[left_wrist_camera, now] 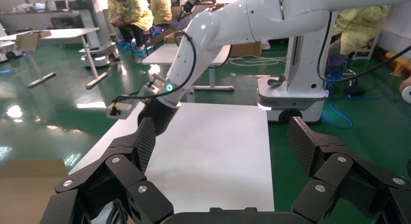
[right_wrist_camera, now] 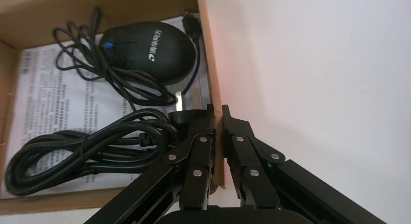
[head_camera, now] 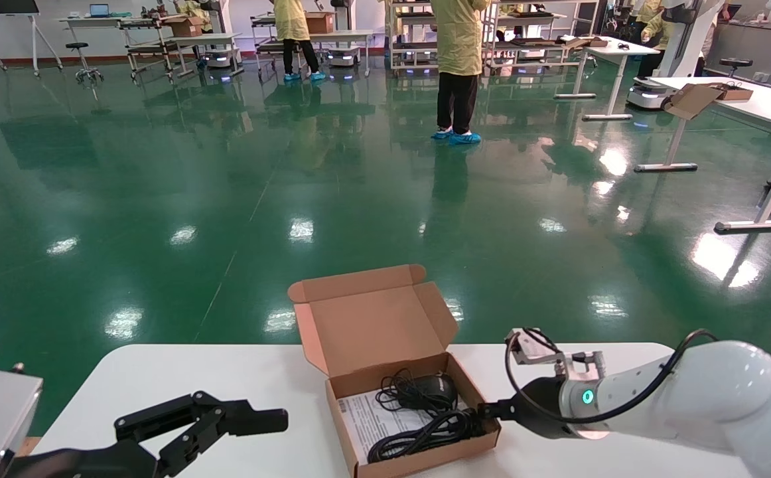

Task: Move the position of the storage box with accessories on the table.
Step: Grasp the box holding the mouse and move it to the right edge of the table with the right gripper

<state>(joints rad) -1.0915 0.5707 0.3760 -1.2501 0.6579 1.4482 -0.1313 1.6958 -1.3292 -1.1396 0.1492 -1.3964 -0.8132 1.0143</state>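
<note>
The storage box (head_camera: pixel 352 388), a shallow brown cardboard mailer with its lid open, sits on the white table (head_camera: pixel 226 378) at mid front. Inside lie a black mouse (head_camera: pixel 433 386), coiled black cables (head_camera: pixel 419 431) and a white printed sheet (head_camera: pixel 372 418). My right gripper (head_camera: pixel 488 413) is shut on the box's right side wall (right_wrist_camera: pixel 213 88), one finger inside and one outside. The right wrist view shows the mouse (right_wrist_camera: pixel 150 49), cables (right_wrist_camera: pixel 82 151) and sheet (right_wrist_camera: pixel 48 93). My left gripper (head_camera: pixel 253 421) is open and empty, high above the table's left front, apart from the box.
The table's far edge runs just behind the box lid (head_camera: pixel 372 318). Beyond it is green floor with a person (head_camera: pixel 458 66) standing, other tables (head_camera: pixel 757 106) and racks far off. Another robot base (left_wrist_camera: pixel 295 93) stands beyond the table's right end.
</note>
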